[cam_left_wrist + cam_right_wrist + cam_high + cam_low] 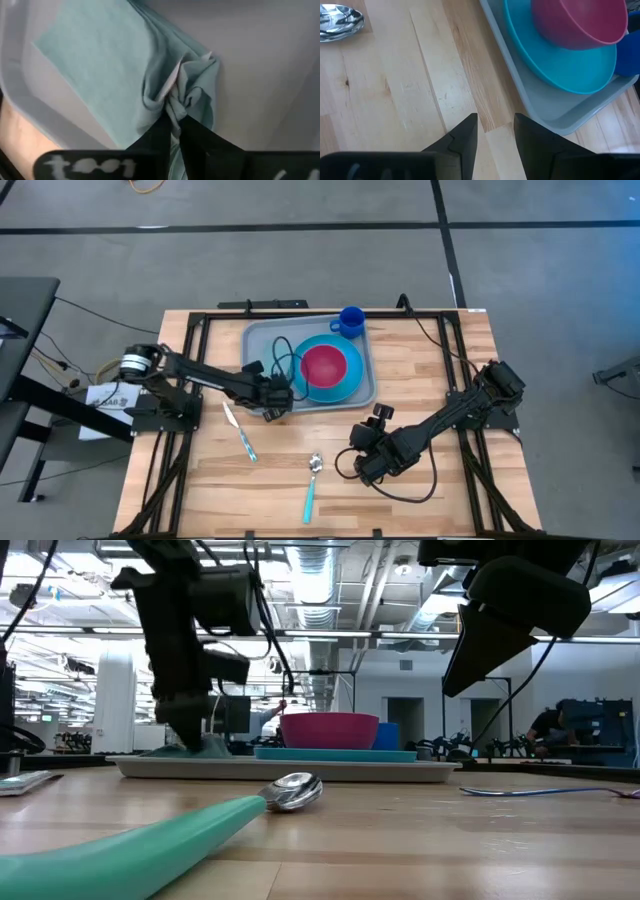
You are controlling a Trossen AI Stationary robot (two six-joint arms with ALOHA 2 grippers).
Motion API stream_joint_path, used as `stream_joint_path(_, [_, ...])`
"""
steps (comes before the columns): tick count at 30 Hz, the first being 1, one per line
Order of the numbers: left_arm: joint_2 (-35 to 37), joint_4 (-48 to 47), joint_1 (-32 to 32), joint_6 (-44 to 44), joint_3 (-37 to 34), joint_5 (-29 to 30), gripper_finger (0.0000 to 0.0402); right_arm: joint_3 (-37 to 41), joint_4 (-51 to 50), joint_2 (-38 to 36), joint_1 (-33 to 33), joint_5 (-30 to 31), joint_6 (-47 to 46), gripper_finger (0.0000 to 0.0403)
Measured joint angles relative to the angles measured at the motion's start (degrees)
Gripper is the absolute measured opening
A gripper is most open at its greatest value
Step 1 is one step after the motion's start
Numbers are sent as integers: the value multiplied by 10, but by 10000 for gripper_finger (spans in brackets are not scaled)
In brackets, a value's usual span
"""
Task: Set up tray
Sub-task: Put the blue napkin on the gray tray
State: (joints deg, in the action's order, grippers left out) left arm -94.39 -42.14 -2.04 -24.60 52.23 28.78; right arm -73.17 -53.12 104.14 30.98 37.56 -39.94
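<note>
Left gripper (176, 125) is down inside the pale grey-blue plastic tray (262, 340), fingers pinched tight on a bunched teal cloth napkin (120, 75) at the tray's left side. Right gripper (495, 127) hovers over the wooden desk (440, 500) with jaws parted, holding nothing. The tray sits at the desk's far edge, carrying a round blue plate (345, 385) and pink bowl (325, 365)

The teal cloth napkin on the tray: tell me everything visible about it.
The teal cloth napkin is thin soft fabric, partly flat and partly bunched into folds. It lies in the pale grey-blue plastic tray, on the side towards the left arm, beside the bright blue plate. The left gripper pinches its gathered folds, fingers nearly together.
</note>
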Motion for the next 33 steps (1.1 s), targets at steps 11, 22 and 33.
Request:
stream_joint_path(11, [-10, 8, -6, 10, 18, -96, 70, 0, -1, 0, 0, 0, 0, 120])
stream_joint_path(22, [-10, -35, -31, 69, 74, -55, 102, 0, -1, 0, 0, 0, 0, 120])
stream_joint_path(33, [-10, -34, 33, 76, 74, 101, 107, 0, 0, 0, 0, 0, 0, 120])
